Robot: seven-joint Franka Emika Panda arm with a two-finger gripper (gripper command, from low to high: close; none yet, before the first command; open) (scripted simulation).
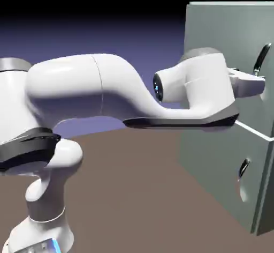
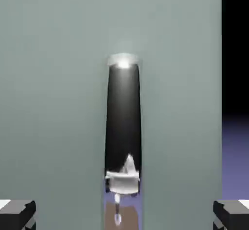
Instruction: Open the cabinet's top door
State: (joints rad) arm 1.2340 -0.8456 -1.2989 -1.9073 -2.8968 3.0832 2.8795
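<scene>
Hand view only: two grey fingertips point(image 2: 17, 213) set wide apart at the bottom corners, the handle's lower part between them, end effector point(image 2: 124, 214) open, facing the dark handle point(image 2: 123, 122) close on the grey-green top door point(image 2: 53, 102). Exterior view: arm point(image 1: 107, 94) stretched level over the brown tabletop point(image 1: 139, 193), hand near that handle; farther right the cabinet point(image 1: 225, 155), top door above a shorter lower panel point(image 1: 235, 182) with a smaller handle.

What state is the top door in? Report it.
Shut: the top door lies flush in the cabinet front, no gap showing around its handle.

cabinet point(image 1: 225, 155) – matt grey-green, smooth | handle point(image 2: 123, 122) – glossy black, mirror-like | arm point(image 1: 96, 91) – glossy white plastic
</scene>
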